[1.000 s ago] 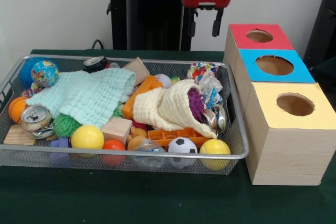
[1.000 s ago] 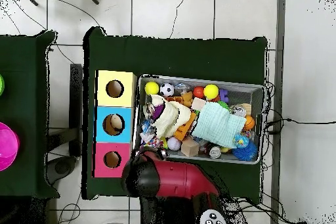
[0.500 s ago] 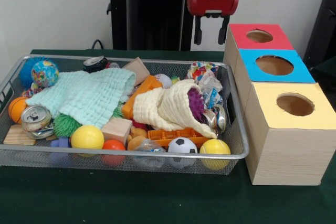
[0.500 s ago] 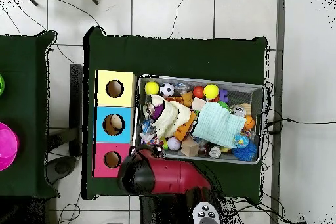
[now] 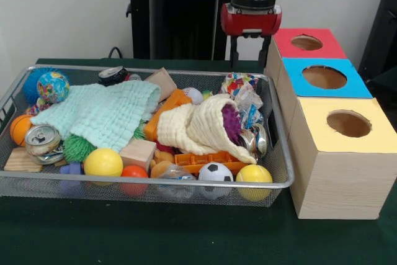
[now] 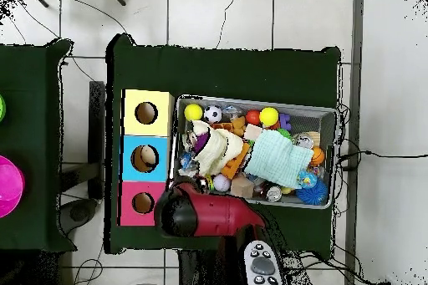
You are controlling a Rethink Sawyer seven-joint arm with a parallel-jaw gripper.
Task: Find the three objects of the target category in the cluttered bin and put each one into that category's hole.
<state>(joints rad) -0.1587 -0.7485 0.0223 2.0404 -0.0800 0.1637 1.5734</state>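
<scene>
Hand (image 5: 250,54) hangs empty with fingers apart, above the far right corner of the wire bin (image 5: 155,187), just beside the red-topped box (image 5: 308,42). Bin is crammed: mint cloth (image 5: 102,113), cream cloth (image 5: 198,125), yellow ball (image 5: 103,162), soccer ball (image 5: 215,171), can (image 5: 42,140), all on the green bench (image 5: 186,240).

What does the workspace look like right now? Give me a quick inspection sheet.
Surface: dark green table cover.
Job's things: wire bin packed full; three boxes beside it with round holes, red, blue and yellow.
Clutter: mint cloth and cream cloth draped over balls, wooden blocks, crushed cans and orange plastic pieces.
End effector: empty, fingers pointing down, behind the bin's far corner next to the red box; open.
Cables: black cable behind the bin; more on the tiled floor.
Surroundings: second green table with a pink round object.
</scene>
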